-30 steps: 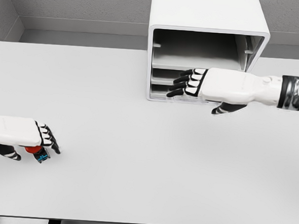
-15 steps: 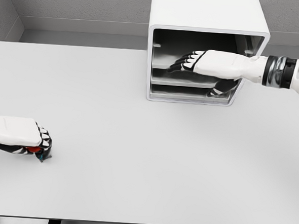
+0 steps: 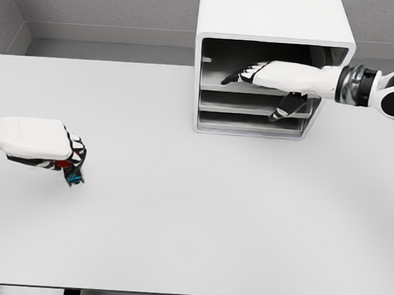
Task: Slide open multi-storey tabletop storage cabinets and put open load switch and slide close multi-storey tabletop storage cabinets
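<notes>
Cabinet [image 3: 274, 65] drawer needed a firm hook: right hand [image 3: 268, 75] fingers extended inside; left hand [image 3: 40, 144] clenched the switch [image 3: 70, 172].

A white table [image 3: 178, 240] stands against seemingly grey textured walls [image 3: 92, 4].

White table [image 3: 198, 241], grey wall [image 3: 99, 4] behind it.

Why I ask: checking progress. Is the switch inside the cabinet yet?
Not yet. The left hand holds the switch over the table, far from the cabinet.
</notes>
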`<state>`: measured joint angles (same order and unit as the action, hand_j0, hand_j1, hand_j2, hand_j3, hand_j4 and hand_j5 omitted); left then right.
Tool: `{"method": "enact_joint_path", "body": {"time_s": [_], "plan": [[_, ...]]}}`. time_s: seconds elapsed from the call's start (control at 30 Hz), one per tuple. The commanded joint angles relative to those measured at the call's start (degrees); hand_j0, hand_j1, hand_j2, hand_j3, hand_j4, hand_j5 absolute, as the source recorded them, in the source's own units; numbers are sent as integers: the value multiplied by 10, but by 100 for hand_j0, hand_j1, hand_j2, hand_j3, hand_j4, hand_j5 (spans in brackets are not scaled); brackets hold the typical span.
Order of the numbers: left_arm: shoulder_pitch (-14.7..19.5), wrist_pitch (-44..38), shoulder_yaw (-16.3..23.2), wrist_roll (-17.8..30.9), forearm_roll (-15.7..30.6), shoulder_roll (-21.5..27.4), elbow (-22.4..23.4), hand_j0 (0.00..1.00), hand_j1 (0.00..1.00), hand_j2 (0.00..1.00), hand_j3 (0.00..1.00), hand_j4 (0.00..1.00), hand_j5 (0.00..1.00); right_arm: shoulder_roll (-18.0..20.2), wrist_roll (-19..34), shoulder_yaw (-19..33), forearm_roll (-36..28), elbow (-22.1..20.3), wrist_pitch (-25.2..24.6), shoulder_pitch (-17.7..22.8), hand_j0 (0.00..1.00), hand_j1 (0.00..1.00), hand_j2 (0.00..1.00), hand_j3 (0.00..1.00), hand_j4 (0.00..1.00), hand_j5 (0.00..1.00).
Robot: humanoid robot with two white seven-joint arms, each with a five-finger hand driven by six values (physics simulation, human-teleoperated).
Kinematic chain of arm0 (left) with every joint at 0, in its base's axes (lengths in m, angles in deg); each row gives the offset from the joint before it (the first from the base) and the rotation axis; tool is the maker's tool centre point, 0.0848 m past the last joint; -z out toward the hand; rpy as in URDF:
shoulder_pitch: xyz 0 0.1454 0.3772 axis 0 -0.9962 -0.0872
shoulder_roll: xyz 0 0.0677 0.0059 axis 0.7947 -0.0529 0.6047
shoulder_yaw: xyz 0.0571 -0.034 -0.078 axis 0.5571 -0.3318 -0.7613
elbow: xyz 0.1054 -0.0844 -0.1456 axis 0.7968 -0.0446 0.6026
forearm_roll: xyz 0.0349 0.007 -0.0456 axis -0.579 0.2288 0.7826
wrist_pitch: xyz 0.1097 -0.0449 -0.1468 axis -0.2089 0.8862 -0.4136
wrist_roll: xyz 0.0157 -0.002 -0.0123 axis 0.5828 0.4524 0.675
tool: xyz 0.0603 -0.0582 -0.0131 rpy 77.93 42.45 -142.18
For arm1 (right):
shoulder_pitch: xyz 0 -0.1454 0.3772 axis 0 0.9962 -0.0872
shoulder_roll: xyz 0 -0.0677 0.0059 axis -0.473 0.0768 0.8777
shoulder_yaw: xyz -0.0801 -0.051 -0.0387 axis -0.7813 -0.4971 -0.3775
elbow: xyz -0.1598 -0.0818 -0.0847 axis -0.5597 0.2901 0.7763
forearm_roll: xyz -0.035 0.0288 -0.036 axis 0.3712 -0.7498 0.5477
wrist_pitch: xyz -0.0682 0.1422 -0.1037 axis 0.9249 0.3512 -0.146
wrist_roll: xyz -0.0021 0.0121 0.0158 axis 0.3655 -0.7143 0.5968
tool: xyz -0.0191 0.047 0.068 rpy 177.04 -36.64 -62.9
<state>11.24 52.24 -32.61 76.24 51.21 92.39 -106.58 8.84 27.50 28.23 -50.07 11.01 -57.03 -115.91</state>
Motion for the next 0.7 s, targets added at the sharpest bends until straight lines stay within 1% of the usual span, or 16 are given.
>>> {"method": "enact_joint_path", "body": {"time_s": [0.0,0.07,0.13,0.17,0.2,0.23,0.3,0.33,0.5,0.6,0.67], "plan": [[1,-1,-5,-1,8,-7,0,33,33,33,33,33,33,-6,0,-1,-3,20,0,-1,100,100,100,100,100,100],[13,-1,-6,-1,14,-12,-2,33,33,33,33,33,33,-8,0,-1,-3,41,2,-7,100,100,100,100,100,100],[21,-1,-6,-1,15,-17,-1,33,33,33,33,33,33,-11,0,-1,-3,53,2,-11,100,100,100,100,100,100],[22,-1,-6,-1,20,-18,-2,33,33,33,33,33,33,-14,0,-1,-2,60,4,-11,100,100,100,100,100,100],[29,-1,-6,-1,34,-16,-2,33,33,33,33,33,33,-15,0,-1,-2,60,4,-11,100,100,100,100,100,100],[34,-1,-6,-1,38,-17,-2,33,33,33,33,33,33,-14,0,-1,-1,60,6,-11,100,100,100,100,100,100],[41,-1,-7,-1,44,-18,-3,33,33,33,33,33,33,-10,0,-2,1,60,37,-7,100,100,100,100,100,100],[41,-1,-16,-1,51,-17,-3,33,33,33,33,33,33,-9,0,-2,2,59,55,-5,100,100,100,100,100,100],[54,-1,-26,-3,68,-23,-3,33,33,33,33,33,33,-9,0,-3,4,45,55,-2,100,100,100,100,100,100],[65,-1,-26,-3,68,-44,-3,33,33,33,33,33,33,-4,0,-3,4,30,55,-2,100,100,100,100,100,100],[77,-1,-26,-3,69,-49,-3,34,34,34,34,34,34,-2,0,-2,4,20,55,2,100,100,100,100,100,100]]}}
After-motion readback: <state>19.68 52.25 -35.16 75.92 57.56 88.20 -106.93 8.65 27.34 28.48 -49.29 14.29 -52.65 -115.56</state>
